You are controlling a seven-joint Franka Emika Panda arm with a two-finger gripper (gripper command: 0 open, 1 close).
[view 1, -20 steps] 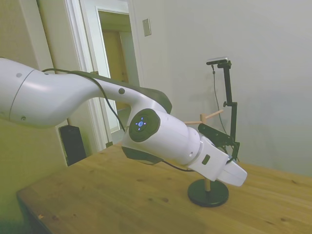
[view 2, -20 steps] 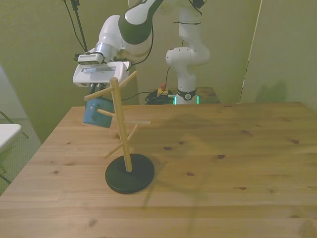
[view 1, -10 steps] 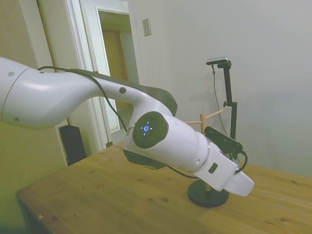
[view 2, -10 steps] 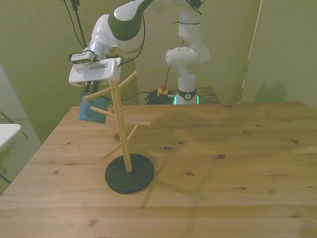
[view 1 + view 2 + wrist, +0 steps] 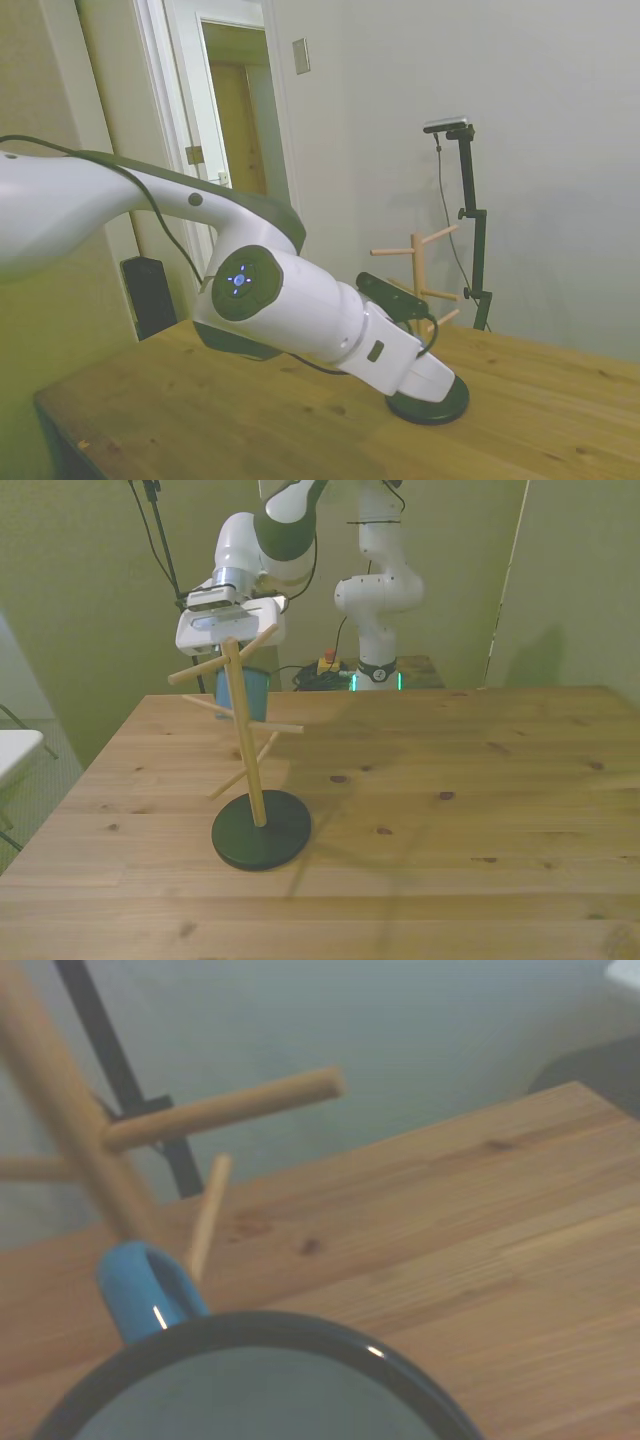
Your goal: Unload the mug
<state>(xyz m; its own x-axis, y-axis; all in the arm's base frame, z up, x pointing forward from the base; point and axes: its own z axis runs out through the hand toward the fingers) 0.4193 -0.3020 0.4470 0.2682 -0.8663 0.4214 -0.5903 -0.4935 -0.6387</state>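
The mug (image 5: 250, 694) is blue and hangs in the air just behind the wooden peg rack (image 5: 243, 742), clear of its pegs and above the table. My gripper (image 5: 243, 674) reaches down from the white hand and is shut on the mug's top. The wrist view shows the mug's dark rim (image 5: 262, 1332) and blue handle (image 5: 140, 1292) close up, with the rack's pegs (image 5: 225, 1108) beyond. In the side view the mug and the fingers are hidden behind the arm (image 5: 300, 315); the rack (image 5: 418, 272) stands past it with bare pegs.
The rack stands on a round black base (image 5: 262, 828) toward the front view's left of the wooden table (image 5: 450, 820). Its pegs stick out on several sides at different heights. The table's near and right parts are bare wood.
The gripper carried the mug from the front view's left of the rack, off a peg's end, round to behind the post. In the side view the arm dropped lower and swung left.
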